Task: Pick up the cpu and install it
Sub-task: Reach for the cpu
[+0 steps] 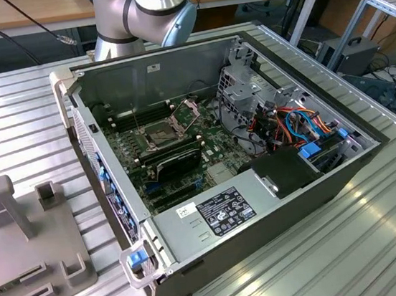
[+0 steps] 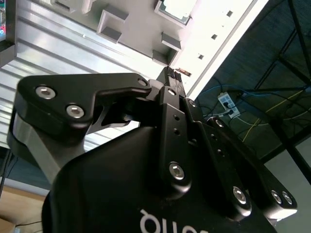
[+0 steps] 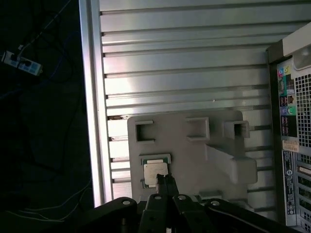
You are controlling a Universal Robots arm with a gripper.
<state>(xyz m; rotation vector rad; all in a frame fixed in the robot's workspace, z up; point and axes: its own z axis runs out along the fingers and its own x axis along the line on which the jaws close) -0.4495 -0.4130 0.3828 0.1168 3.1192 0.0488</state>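
1. Silver ribbed metal makes up the table (image 3: 184, 73), and it spreads out far under the gripper (image 3: 166, 180).
2. Off to one side of the gripper stands the big open computer case (image 1: 268, 251). Its socket (image 1: 159, 133) sits inside, well apart from the gripper, and its metal frame looks tipped up.
3. Under the gripper lies a flat grey tray (image 3: 194, 160) with little walled pockets.
4. The gripper hangs above the tray's edge. Its two thin fingers (image 3: 162, 183) are pressed together and hold nothing.
5. The cpu (image 3: 154, 171) rests flat in a square pocket of the tray.
   - In the first wrist view it lies just past the fingers, which cover one of its corners.
   - In the second wrist view the cpu (image 2: 177, 7) looks lower down than the fingers and apart from them, so I think nothing touches it yet.
   - It is slightly oblong, so two sides are a little longer, and its edges run the same way as the tray's edges.
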